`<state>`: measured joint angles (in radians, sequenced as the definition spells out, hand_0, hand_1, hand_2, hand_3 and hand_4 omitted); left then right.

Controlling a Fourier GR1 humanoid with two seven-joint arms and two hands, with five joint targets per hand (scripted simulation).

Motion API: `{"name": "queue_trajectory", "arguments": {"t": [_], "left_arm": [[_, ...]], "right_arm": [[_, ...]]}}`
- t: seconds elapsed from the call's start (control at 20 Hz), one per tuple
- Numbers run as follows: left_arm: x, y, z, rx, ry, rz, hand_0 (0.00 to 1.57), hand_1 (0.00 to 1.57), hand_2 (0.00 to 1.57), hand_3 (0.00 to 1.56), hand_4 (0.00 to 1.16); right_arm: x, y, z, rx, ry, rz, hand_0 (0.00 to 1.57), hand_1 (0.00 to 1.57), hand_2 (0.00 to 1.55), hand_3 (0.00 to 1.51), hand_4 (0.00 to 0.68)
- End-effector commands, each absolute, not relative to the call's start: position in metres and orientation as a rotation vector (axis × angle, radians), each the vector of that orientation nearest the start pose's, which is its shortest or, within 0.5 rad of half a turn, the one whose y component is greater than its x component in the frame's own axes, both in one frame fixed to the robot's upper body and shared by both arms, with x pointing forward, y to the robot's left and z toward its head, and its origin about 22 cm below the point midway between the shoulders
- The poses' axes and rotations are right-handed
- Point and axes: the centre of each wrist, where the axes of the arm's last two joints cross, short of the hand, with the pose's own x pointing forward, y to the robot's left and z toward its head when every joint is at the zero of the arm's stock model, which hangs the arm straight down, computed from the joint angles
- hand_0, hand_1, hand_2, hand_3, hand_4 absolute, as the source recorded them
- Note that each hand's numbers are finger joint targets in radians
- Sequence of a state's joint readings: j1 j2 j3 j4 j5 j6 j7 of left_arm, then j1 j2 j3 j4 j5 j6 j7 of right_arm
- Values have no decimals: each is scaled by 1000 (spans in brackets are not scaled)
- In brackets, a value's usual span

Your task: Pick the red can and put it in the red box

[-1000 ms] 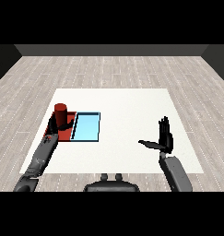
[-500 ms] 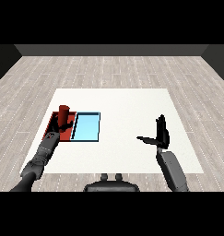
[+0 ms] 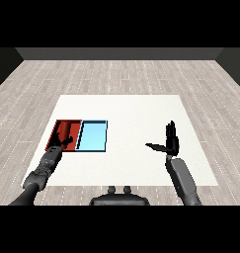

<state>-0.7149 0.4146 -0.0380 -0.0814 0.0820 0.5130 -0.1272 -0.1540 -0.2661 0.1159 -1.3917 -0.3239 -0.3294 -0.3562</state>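
Sitting inside the red tray, the red can showed only as a darker red shape with a dim vertical edge against the tray's floor. Red on red, it was hard to make out, and I could not tell whether it stood upright or lay on its side. The left hand was at the tray's near edge, just in front of the can. Its dark fingers looked spread and relaxed over the tray's floor rather than curled round the can, though whether they touched it was unclear. Its grey forearm ran back toward the lower left corner.

Just to the right of the red tray, side by side with it, lay the light blue tray. Both rested on the left part of the white table.

Well apart from the trays, over the table's right side, the right hand was held up with its fingers straight and pointing upward and its thumb stretched out to the left, holding nothing.
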Motion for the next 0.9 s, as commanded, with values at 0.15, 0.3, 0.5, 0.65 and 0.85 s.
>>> {"name": "queue_trajectory", "arguments": {"t": [0.15,0.3,0.5,0.65,0.85], "left_arm": [[329,377,-64,773,-812,-8,0,0,0,0,0],[321,402,-56,786,-845,-24,0,0,0,0,0],[333,388,-52,817,-867,-25,0,0,0,0,0],[340,374,-52,788,-1115,61,0,0,0,0,0],[359,385,-18,705,-1376,75,1396,1396,1288,0,0]], "right_arm": [[279,-270,1,-177,-1866,-176,0,0,0,0,0],[273,-251,-3,-179,-1861,-199,0,0,0,0,0],[284,-263,5,-144,-1864,-181,0,0,0,0,0],[276,-260,-1,-119,-1885,-180,0,0,0,0,0],[275,-261,4,-92,-1922,-184,0,0,0,0,0]]}}
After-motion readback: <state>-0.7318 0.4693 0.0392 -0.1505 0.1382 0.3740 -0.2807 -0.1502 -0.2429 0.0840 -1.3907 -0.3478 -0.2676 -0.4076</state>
